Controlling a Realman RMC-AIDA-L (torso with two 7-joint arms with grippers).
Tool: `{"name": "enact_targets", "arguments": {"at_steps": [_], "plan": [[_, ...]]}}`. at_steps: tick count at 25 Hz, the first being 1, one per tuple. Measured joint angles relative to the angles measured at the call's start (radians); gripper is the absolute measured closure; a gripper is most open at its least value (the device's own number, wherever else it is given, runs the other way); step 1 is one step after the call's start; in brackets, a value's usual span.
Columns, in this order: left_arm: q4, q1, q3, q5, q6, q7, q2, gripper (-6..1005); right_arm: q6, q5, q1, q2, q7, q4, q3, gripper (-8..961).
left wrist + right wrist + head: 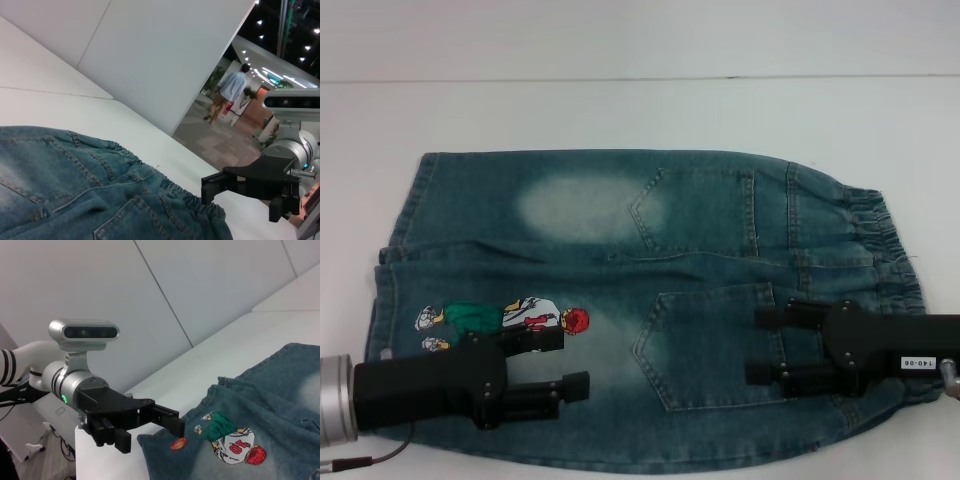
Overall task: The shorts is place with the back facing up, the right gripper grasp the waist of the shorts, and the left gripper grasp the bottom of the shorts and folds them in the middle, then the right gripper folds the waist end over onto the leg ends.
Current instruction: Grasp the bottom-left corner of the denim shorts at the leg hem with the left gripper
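The shorts [650,300], faded blue-green denim, are lying flat and back-up across the white table [640,110], showing two patch pockets, pale bleached patches and a basketball player print [505,318] by the hems. The left gripper [575,362] is hovering open over the leg end near the table's front edge. The right gripper [760,345] is hovering open over the nearer pocket, beside the gathered waist [880,240].

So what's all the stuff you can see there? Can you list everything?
shorts: one, faded blue-green denim, spread flat on the table, back pockets up, waistband on the robot's right.
basketball player print: one, green, white and red, near the leg hems on the left.
table: one, white, under the shorts.
left gripper: one, black with silver cuff, open, over the leg end.
right gripper: one, black with white label, open, over the near pocket by the waist.
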Motion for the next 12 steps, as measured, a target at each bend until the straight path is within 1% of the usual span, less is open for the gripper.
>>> {"name": "enact_targets", "arguments": {"at_steps": [5,12], "plan": [[0.0,0.001,-0.001,0.001,-0.001,0.0,0.0,127,0.0,0.002,0.001,0.001,0.0,0.0,0.0,7],[0.004,0.007,-0.001,0.002,-0.001,0.0,0.003,127,0.003,0.002,0.005,0.007,-0.005,0.0,-0.002,7]]}}
